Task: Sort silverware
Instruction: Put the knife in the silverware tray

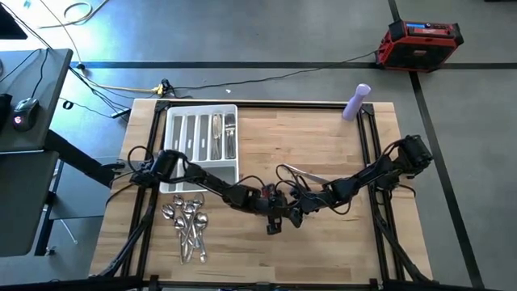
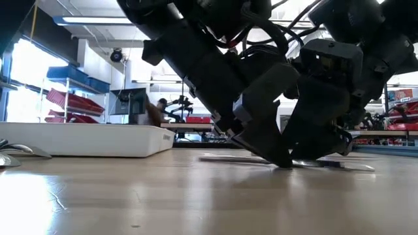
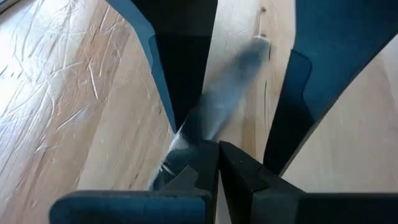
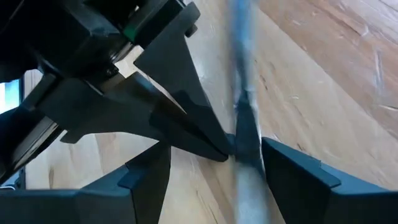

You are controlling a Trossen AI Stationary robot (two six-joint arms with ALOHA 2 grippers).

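Observation:
My left gripper point(image 1: 275, 223) point(image 3: 217, 149) is down at the tabletop near the middle front, shut on a long thin silver piece point(image 3: 230, 87) point(image 4: 241, 74), seemingly a knife. My right gripper point(image 1: 294, 215) point(image 4: 216, 149) meets it from the right and is open. Its two fingers point(image 3: 155, 62) stand on either side of the piece; whether they touch it I cannot tell. A heap of spoons point(image 1: 187, 226) lies on the table at the front left. Some more silverware point(image 1: 297, 173) lies mid-table. The white tray point(image 1: 174, 153) holds some pieces point(image 1: 223, 136). My left gripper pinches the silver piece between its two fingertips point(image 3: 186, 134), short of one end. The fingers come slanting down from the table's left point(image 2: 264, 140). The rest of the piece reaches away past the fingertips and lies low and flat along the tabletop point(image 2: 339, 164).
A purple bottle point(image 1: 355, 102) stands at the far right corner. The tray's long side point(image 2: 85, 140) runs along the left in the low view. Bare wood point(image 1: 339, 242) lies at the front right. Beyond the table are a red case point(image 1: 420, 42) and cables on the floor.

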